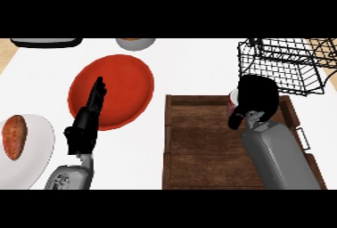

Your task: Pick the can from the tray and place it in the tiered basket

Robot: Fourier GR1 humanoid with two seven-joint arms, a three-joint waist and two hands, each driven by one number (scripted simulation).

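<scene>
Can (232,100) in tray (197,147) (under right robot hand (255,99))

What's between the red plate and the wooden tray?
Head view: only bare white counter separates the red plate from the wooden tray. The left hand lies over the plate's other side, not in that gap.

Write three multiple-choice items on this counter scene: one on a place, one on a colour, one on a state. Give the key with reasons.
1. Where is the tiered basket?
A. far right of the counter
B. on the red plate
C. inside the tray

2. What colour is the plate under the left hand?
A. blue
B. red
C. green

3. The right hand is:
A. resting open
B. curled round the can
C. out of view

Key: 1 A, it stands beyond the tray; 2 B, its surface is red; 3 B, the fingers wrap the can.
</scene>
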